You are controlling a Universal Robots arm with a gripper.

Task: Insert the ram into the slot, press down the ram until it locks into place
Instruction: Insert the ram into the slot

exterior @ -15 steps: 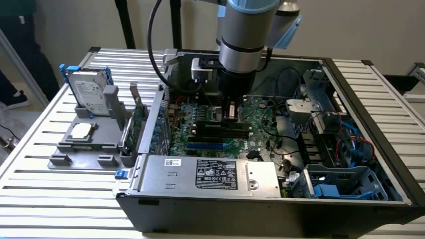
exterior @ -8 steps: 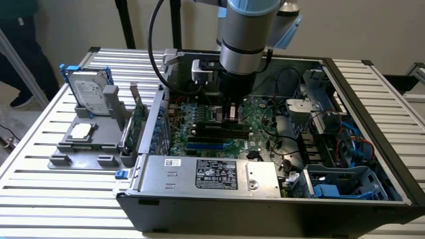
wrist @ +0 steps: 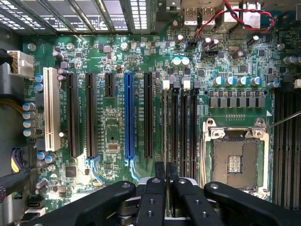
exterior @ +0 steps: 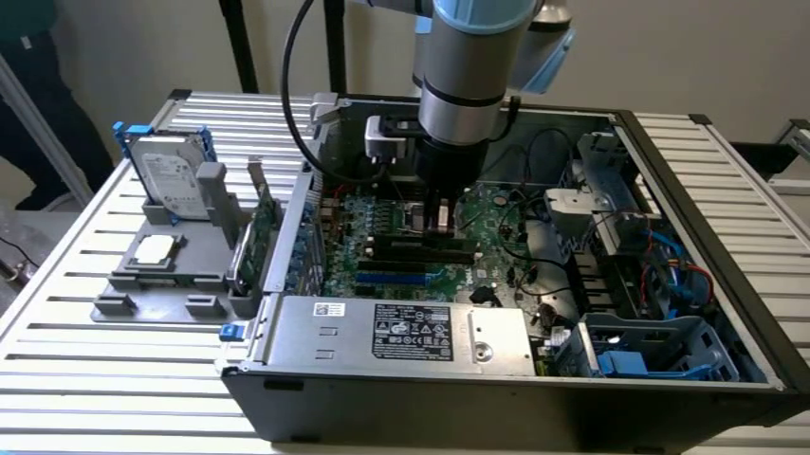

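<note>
1. The hand (wrist: 166,168) hangs low inside the computer case (exterior: 708,284). Its fingers are drawn almost together and appear to pinch the top edge of the ram (wrist: 164,127).
2. The ram stands on edge in the slot (wrist: 165,86), the one of the parallel black sockets nearest the blue socket (wrist: 128,117).
3. Pressing well, I judge, means pushing straight down with even force along the strip and no lean toward the empty socket (wrist: 175,132) just beside it.
4. I cannot tell whether the end clips are latched.
</note>
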